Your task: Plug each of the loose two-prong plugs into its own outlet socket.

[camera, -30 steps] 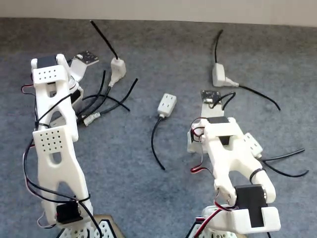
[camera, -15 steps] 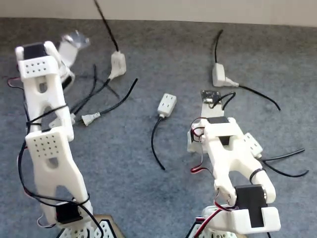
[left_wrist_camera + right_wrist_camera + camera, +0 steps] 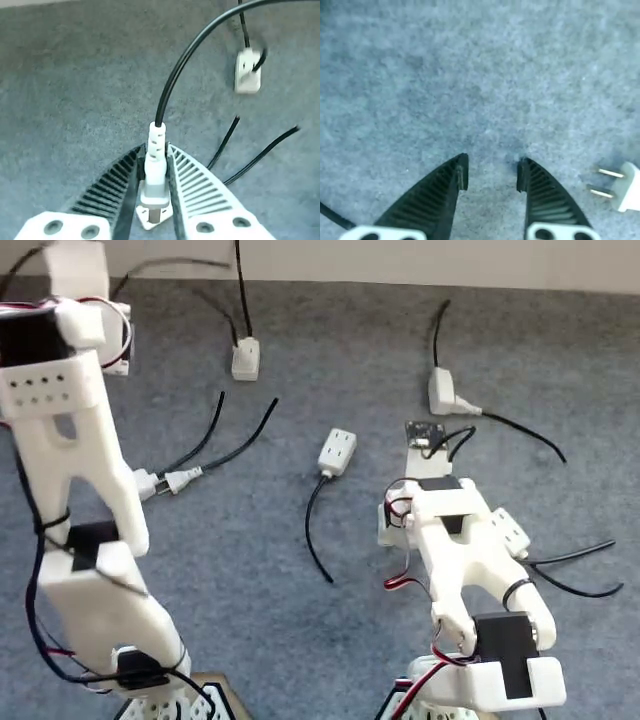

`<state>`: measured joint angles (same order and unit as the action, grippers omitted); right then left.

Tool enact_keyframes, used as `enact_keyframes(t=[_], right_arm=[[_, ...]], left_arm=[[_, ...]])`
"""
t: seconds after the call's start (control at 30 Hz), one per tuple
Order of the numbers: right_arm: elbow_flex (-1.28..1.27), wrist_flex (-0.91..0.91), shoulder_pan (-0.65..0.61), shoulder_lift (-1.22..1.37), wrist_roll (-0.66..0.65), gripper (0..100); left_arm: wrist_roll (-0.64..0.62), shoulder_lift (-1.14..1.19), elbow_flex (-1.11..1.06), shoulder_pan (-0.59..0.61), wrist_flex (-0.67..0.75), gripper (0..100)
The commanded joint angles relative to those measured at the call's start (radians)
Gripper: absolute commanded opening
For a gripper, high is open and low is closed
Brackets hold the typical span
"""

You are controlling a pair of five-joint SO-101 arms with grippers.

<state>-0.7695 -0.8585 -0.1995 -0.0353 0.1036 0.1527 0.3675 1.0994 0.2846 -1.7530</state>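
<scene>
My left gripper [image 3: 154,150] is shut on a white plug [image 3: 154,172], whose black cord [image 3: 190,55] arcs up and away. In the high view the left arm [image 3: 60,390] is raised at the back left, and a white outlet socket [image 3: 245,358] lies beyond it with its cord running upward; the same outlet socket [image 3: 247,72] shows in the left wrist view. A second socket [image 3: 337,451] lies mid-carpet. A loose two-prong plug [image 3: 178,480] rests near the left arm. My right gripper [image 3: 492,172] is open just over bare carpet, with a white two-prong plug [image 3: 620,185] beside it.
A white adapter [image 3: 442,392] with a black cord lies at the back right. Loose black cords [image 3: 240,435] cross the carpet left of centre, and more cords [image 3: 570,570] trail right of the right arm [image 3: 455,540]. A pale wall edge runs along the back.
The left arm rose and swung toward the back left with the plug in its gripper, pulling the cord up; the back socket slid away and turned. The right arm stayed still.
</scene>
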Motion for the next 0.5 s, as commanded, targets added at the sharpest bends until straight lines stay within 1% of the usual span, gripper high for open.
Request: enact_keyframes(t=[0.0,0.1,0.23,0.33,0.47], right_arm=[[0.015,0.041,0.010,0.021,0.003,16.3],[0.015,0.041,0.010,0.021,0.002,16.3],[0.015,0.041,0.010,0.021,0.002,16.3],[0.015,0.041,0.010,0.021,0.002,16.3],[0.015,0.041,0.010,0.021,0.002,16.3]], left_arm=[[-0.166,-0.197,-0.119,-0.019,-0.009,1],[-0.310,-0.331,-0.260,-0.041,-0.009,1],[-0.450,-0.506,-0.438,-0.097,-0.008,1],[-0.517,-0.618,-0.568,-0.166,-0.003,1],[-0.582,-0.756,-0.786,-0.252,0.097,1]])
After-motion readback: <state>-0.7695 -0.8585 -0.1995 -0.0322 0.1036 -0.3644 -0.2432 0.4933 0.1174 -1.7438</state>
